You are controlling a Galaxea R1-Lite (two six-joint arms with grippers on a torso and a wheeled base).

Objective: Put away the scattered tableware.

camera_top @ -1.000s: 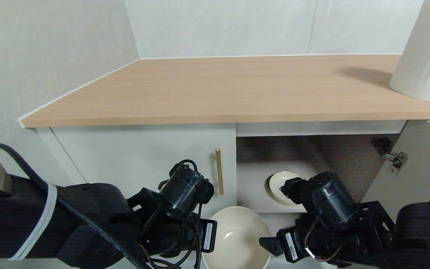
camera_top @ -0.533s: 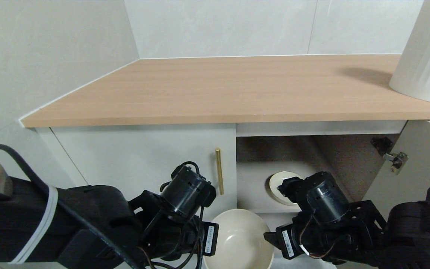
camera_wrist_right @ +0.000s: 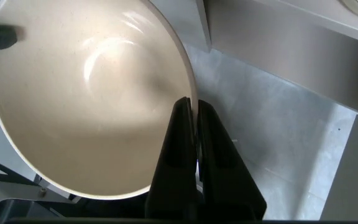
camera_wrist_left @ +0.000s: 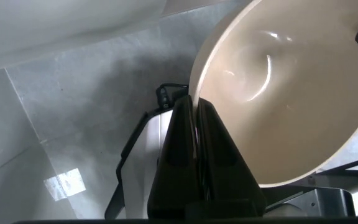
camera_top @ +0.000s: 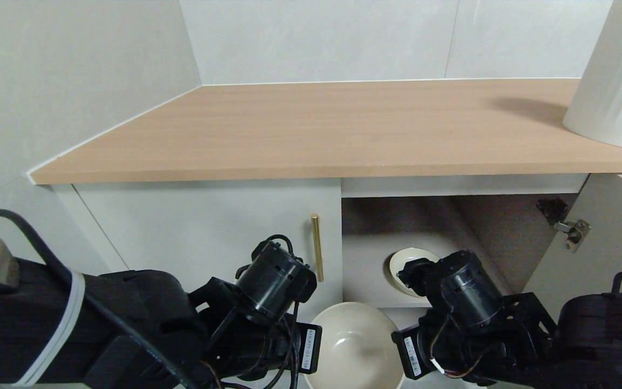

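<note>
Carrying the cream bowl [camera_top: 354, 346] low before the open cabinet [camera_top: 451, 216], clamped at opposite rim points by left pincer [camera_wrist_left: 196, 115] and right pincer [camera_wrist_right: 195, 112]. Next, likely: lifting level, easing forward onto the shelf [camera_top: 359, 265] beside the small plate [camera_top: 405, 259] — left pincer releasing before right pincer.

The bowl [camera_top: 351, 346] is cut off by the head view's lower edge, and its flanks are covered by the left arm [camera_top: 268, 281] and the right arm [camera_top: 467, 292]. Behind the bowl, the small dish [camera_top: 416, 254] on the cabinet shelf [camera_top: 365, 254] is partly hidden by the right arm. Far right of the bowl, the white ribbed vessel [camera_top: 613, 81] is cropped.
</note>
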